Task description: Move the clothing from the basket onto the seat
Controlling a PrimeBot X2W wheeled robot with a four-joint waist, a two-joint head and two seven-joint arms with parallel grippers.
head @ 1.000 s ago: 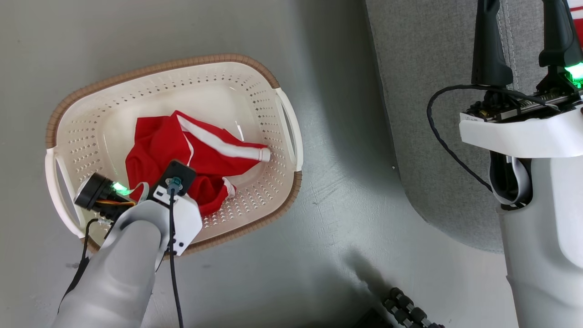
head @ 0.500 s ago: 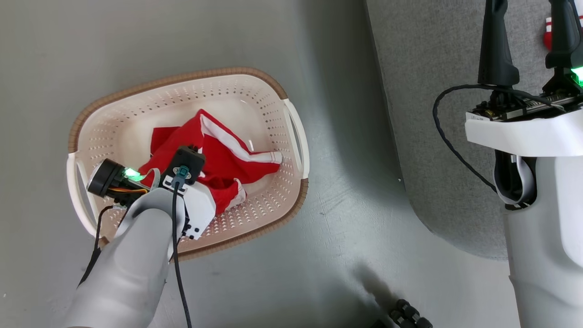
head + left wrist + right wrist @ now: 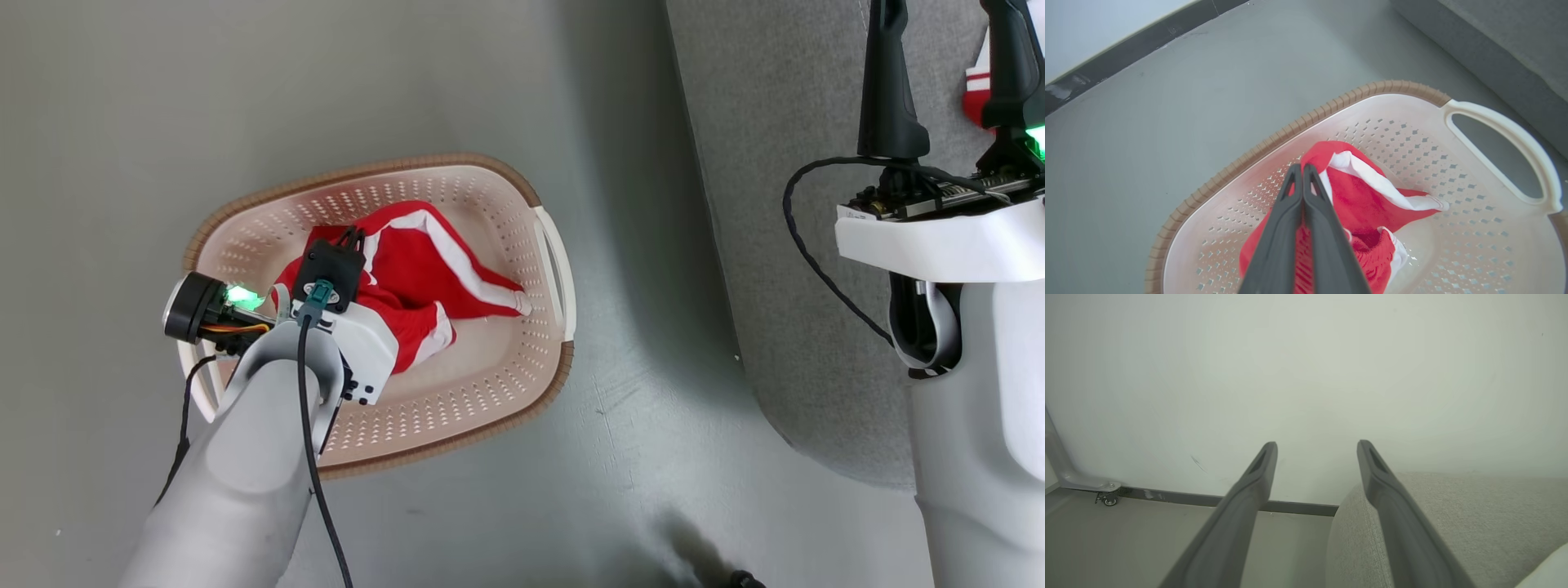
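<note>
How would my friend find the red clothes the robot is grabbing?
Look at the grey floor beside the big grey sofa: a cream basket full of little holes sits there. Inside is a crumpled red garment with white stripes, pinched in the left pincer. The other red piece lies on the sofa instead.

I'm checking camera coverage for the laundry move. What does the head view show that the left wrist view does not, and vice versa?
Head view adds: the open right gripper over the large grey woven-fabric sofa, and a red-and-white garment piece lying on it. Left wrist view adds: the left gripper's dark fingers shut on the red white-striped garment, plus a dark baseboard under a pale wall. Shared: the cream perforated plastic basket with brown rim, that garment inside it, the grey floor and the sofa's edge.
</note>
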